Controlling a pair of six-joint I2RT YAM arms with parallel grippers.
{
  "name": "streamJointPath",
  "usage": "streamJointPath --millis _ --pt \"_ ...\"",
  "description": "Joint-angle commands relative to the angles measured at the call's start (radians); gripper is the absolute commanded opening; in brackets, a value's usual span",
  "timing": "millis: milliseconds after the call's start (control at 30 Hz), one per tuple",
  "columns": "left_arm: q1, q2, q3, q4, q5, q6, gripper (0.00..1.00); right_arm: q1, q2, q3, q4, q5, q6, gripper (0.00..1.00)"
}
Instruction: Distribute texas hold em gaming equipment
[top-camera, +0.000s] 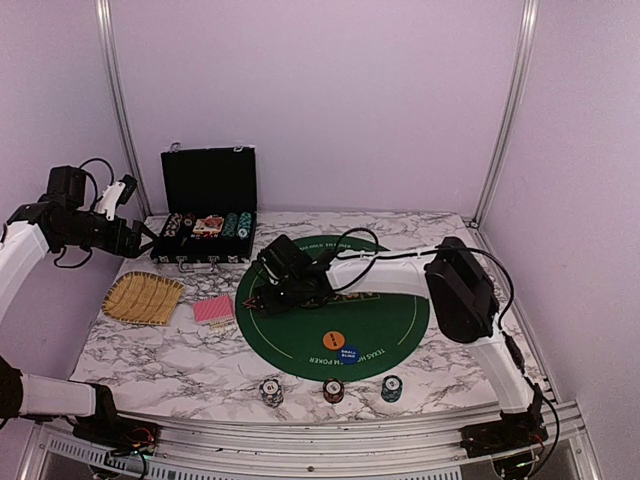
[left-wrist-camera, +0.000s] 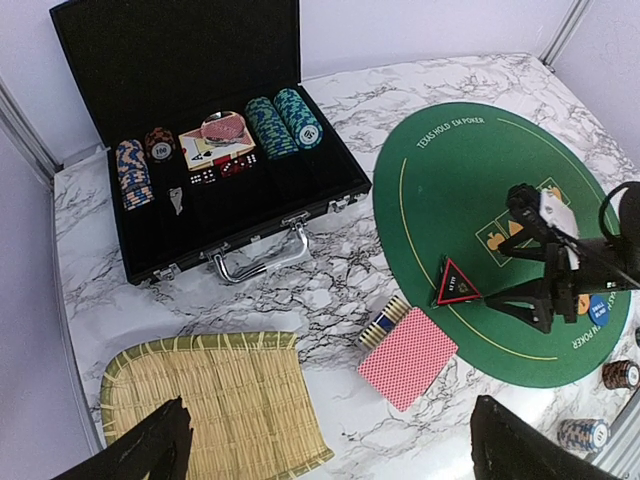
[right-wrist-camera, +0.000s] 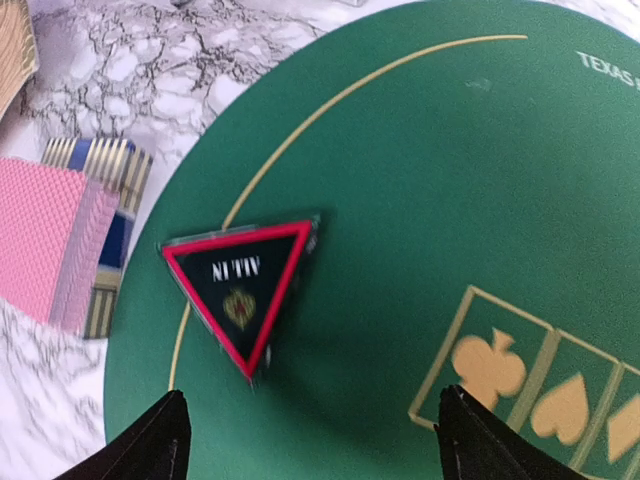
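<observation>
- The right gripper (right-wrist-camera: 310, 425) hangs with its jaws spread wide, gripping nothing. The red-edged triangle (right-wrist-camera: 240, 295) lies flat on the green mat (right-wrist-camera: 430, 190) just ahead of its fingertips, clear of both.
- I'd say the spread jaws leave the piece lying free at the mat's rim.
- The triangle is roughly equal-sided, so it has no long axis. One corner points back at the gripper.
- The left gripper (left-wrist-camera: 330, 425) is also open and empty, with the playing cards (left-wrist-camera: 405, 355) just ahead.

We look down from above and behind the arm bases (top-camera: 500, 435) over the whole bench (top-camera: 150, 350); from the left wrist we face down and rightward, high by the bench's left edge; the right wrist sits close above the green mat (right-wrist-camera: 420, 200); both wrists share its red-edged triangle (right-wrist-camera: 243, 290).
</observation>
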Motion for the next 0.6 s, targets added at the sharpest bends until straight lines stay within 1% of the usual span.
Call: streamJointPath --millis 0,100,233,400,567 --pt "0.005 -0.023 0.007 -0.041 0.026 0.024 0.99 -0.001 -0.239 -0.179 0.024 0.022 -0.009 0.85" --pt "0.005 -0.023 0.015 -0.049 0.028 0.028 0.99 0.002 -0.343 -0.344 0.012 0.039 0.021 0.87" --pt "0.004 -0.021 0.021 -0.054 0.034 0.031 0.99 0.011 -0.439 -0.504 -0.008 0.054 0.059 0.88" --pt "0.006 -0.01 0.03 -0.062 0.046 0.034 0.99 0.033 -0.481 -0.6 -0.073 0.097 0.102 0.88" --pt "0.004 0.0 0.038 -0.069 0.056 0.035 0.99 0.048 -0.502 -0.663 -0.087 0.115 0.134 0.88"
